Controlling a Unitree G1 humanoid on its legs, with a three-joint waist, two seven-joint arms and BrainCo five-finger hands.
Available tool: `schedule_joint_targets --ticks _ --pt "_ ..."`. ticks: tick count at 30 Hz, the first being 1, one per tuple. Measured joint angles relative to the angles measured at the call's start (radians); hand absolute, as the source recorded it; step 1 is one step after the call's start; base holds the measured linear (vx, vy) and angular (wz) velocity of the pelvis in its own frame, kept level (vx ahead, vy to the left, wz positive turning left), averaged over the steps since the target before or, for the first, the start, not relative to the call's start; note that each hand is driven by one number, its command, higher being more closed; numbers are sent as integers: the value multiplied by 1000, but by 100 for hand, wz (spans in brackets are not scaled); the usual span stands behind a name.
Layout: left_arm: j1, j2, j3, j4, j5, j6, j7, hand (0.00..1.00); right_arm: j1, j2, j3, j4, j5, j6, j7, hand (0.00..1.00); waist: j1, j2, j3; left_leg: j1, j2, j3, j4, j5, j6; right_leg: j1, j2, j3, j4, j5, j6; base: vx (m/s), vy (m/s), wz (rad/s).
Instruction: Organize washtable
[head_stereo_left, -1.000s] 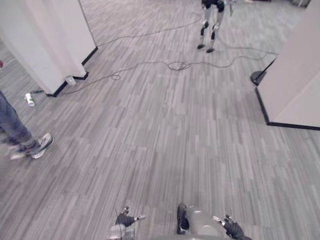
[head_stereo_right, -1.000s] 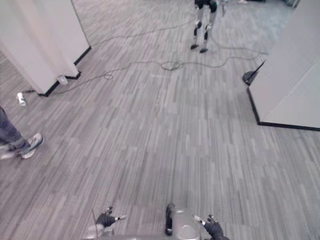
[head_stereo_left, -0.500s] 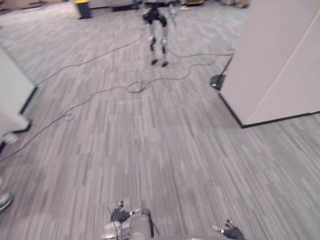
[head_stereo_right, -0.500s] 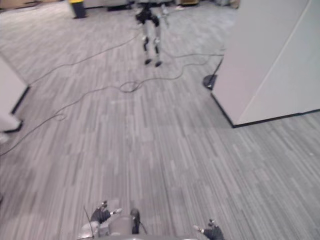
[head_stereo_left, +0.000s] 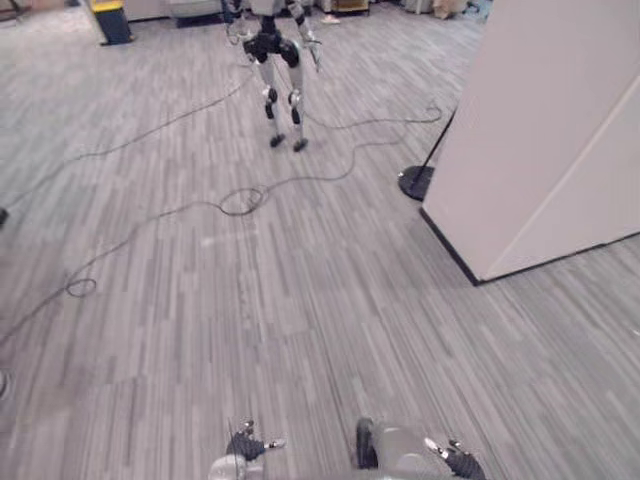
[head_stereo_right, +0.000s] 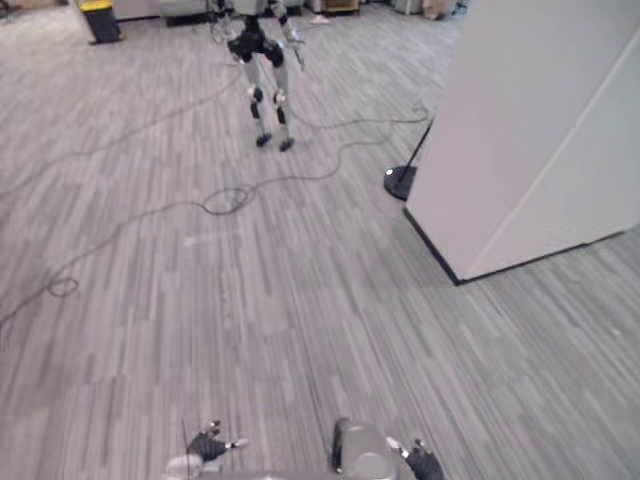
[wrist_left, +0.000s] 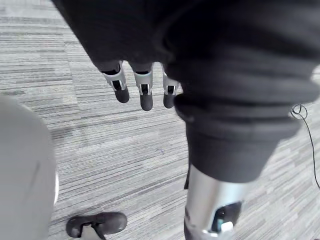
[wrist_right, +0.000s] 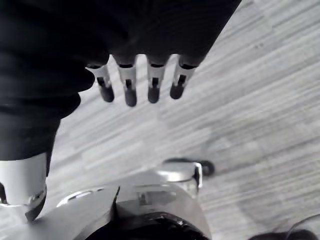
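**Open carpet floor ahead of the robot, both hands free**

The head cameras looked down on a grey striped carpet floor (head_stereo_left: 300, 330). At 12 o'clock, far off, a second humanoid robot (head_stereo_left: 280, 80) stood upright on two legs. A black floor cable (head_stereo_left: 340, 172) ran from near its feet toward 1 o'clock and also back across the carpet toward 9 o'clock. It formed a coil (head_stereo_left: 241, 202) at 11 o'clock and a smaller loop (head_stereo_left: 80, 288) at 9 o'clock, so it lay across the open ground between the viewer and that robot.

A tall white partition (head_stereo_left: 545, 130) with a dark skirting filled the 2 o'clock sector and hid whatever lay behind it. Just beside its near corner, at 1 o'clock, a round black stand base (head_stereo_left: 414, 183) with a thin slanting pole rested on the carpet. A yellow-topped bin (head_stereo_left: 110, 18) stood at the far edge at 11 o'clock.

The left hand (head_stereo_left: 245, 445) showed at 7 o'clock and the right hand (head_stereo_left: 458, 462) at 5 o'clock, both low and well apart. In the wrist views the left fingers (wrist_left: 144, 95) and the right fingers (wrist_right: 130, 90) hung straight and spread over bare carpet, holding nothing. Where the washtable stood could not be told.
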Motion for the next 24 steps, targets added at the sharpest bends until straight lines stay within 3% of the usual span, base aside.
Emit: schedule_joint_targets --ticks 1,2,5,6,9,10,11,12,13,16,24 --pt "-1 -5 43 -7 0 1 0 0 3 -8 -2 -13 -1 3 0 0 -3 7 12 -82 36 -9 186 23 -51 37 10 -12 -14 -24 -10 457 -229 26" --pt "3 -16 76 -24 0 2 0 0 9 -12 -1 -21 -1 8 -1 0 1 17 17 -146 82 -7 369 32 -75 94 25 -28 -39 -44 -19 452 -213 25" --pt "4 -10 75 -48 -1 0 1 0 10 -3 -2 -19 0 6 -2 0 12 -2 21 -199 149 115 517 29 -69 257 27 -53 -131 -56 -31 426 -174 12" --pt "1 -10 74 -48 -1 -1 1 0 10 -2 -3 -17 0 6 -2 0 18 -4 20 -200 150 148 494 28 -67 282 23 -55 -151 -56 -30 372 -117 3" --pt "-2 -10 63 -57 -1 -2 1 0 2 2 -22 2 0 6 -2 0 21 -7 19 -199 130 303 204 27 -45 358 5 -82 -202 -55 -29 294 -23 18" --pt "-3 -10 58 -56 -1 -1 1 0 2 1 -26 2 0 6 -3 0 17 -2 18 -201 103 343 39 96 17 371 9 -96 -200 -59 -23 356 66 34" --pt "0 -11 39 -54 -1 -1 1 0 4 -2 -33 0 0 6 -3 0 16 11 14 -206 79 346 -72 229 63 378 24 -107 -194 -72 -1 233 63 39" --pt "0 -2 28 -51 -1 0 0 0 4 3 -36 3 0 8 -4 0 15 10 10 -187 73 364 -95 214 86 392 22 -110 -197 -81 12 251 90 61" --pt "0 13 17 -38 -1 0 -1 0 6 13 -40 2 -1 8 -4 0 2 -17 7 -146 35 350 -176 225 77 402 7 -121 -197 -85 18 176 74 56" --pt "9 18 17 -35 0 2 -1 0 1 31 -42 1 -2 5 -4 0 1 -36 -6 -76 -30 337 -369 283 66 409 -10 -122 -207 -83 22 191 76 39" --pt "30 37 -56 -36 10 -2 -2 0 -2 27 -22 1 -11 6 -4 0 -1 -32 -10 -40 -62 235 -407 293 67 426 -28 -143 -100 -68 47 111 -27 42"
